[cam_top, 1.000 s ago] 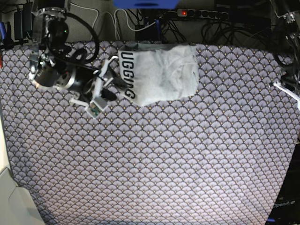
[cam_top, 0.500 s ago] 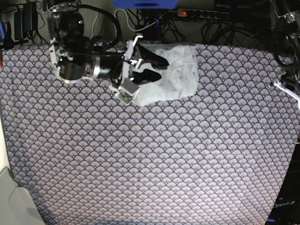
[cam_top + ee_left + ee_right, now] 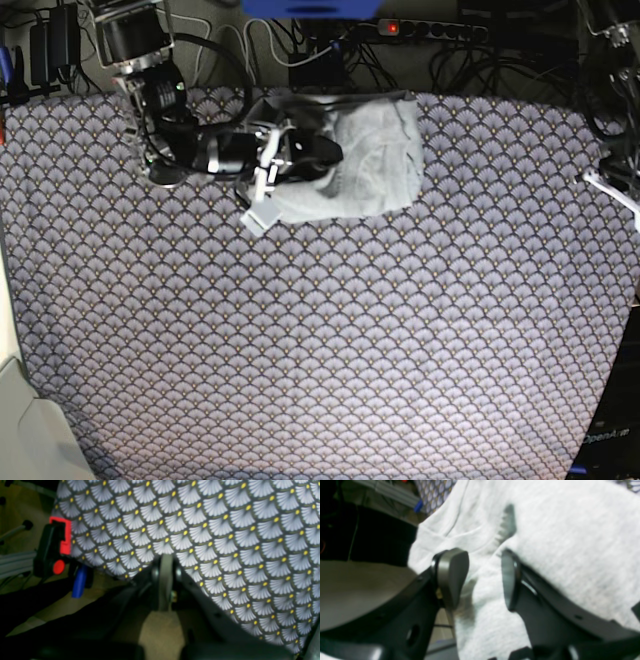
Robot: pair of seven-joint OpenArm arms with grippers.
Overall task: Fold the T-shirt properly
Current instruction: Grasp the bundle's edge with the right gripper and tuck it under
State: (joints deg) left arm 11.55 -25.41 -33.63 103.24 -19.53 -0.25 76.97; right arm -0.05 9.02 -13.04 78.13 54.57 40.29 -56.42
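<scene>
right gripper (image 3: 482, 580) spread over the folded light grey cotton t-shirt (image 3: 375, 160); left gripper (image 3: 165, 562) pressed together, unseen from base.

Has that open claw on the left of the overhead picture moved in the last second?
Yes. The right gripper has moved right across the tablecloth, from beside the T-shirt to over its left part, covering the lettering.
</scene>
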